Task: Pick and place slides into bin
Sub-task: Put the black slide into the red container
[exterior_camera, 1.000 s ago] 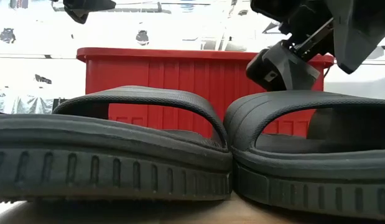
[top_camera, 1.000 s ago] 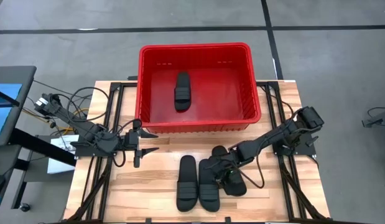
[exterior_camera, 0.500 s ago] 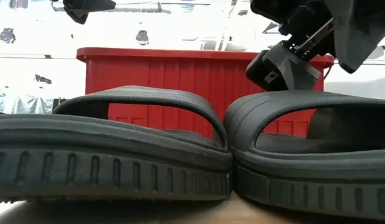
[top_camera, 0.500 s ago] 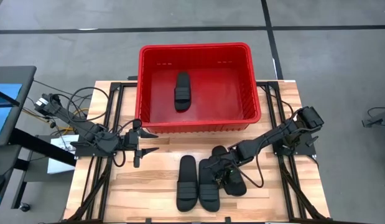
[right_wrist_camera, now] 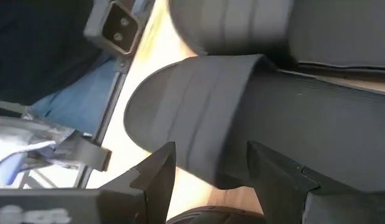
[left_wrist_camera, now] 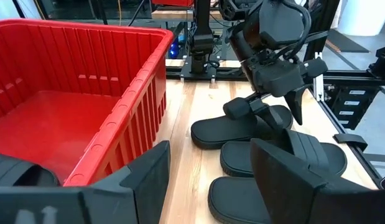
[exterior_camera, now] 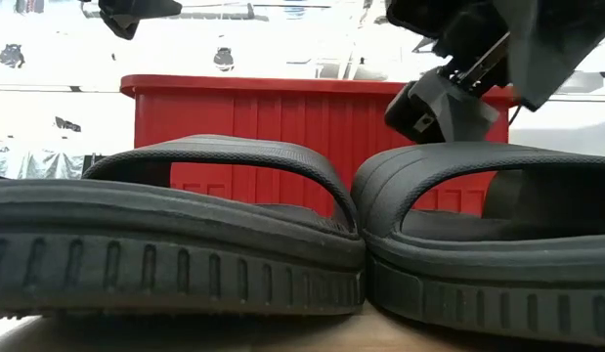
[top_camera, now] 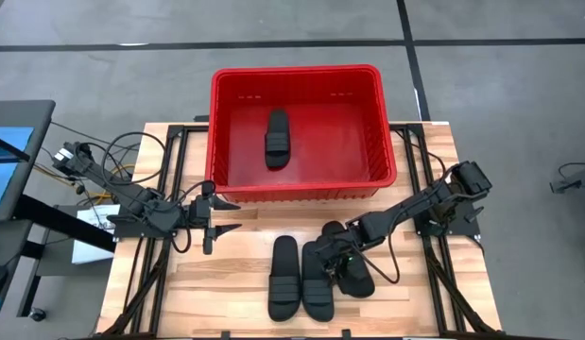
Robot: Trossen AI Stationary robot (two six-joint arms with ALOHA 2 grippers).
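The bin (top_camera: 301,127) is red moulded plastic, rectangular with rounded corners, a rolled rim, ribbed slotted walls and a smooth solid floor. It sits at the far edge of the table (top_camera: 226,283), a pale wood-plank top on a black metal frame. No writing or logo can be read on anything.

The slides are matte black rubbery sandals with long oval soles, a wide strap grooved lengthwise, and short vertical notches along the sole edge, which show clearly in the low view. One slide (top_camera: 277,138) lies flat on the bin floor near its middle. Three are on the table in front of the bin: a left slide (top_camera: 284,278) and a middle slide (top_camera: 317,280) side by side and touching, and a right slide (top_camera: 353,274) angled just beside them.

The right gripper (top_camera: 337,262) is down over the middle slide, its fingers spread on either side of the ribbed strap. The left gripper (top_camera: 219,215) hovers by the bin's near left corner, fingers spread wide and holding nothing.
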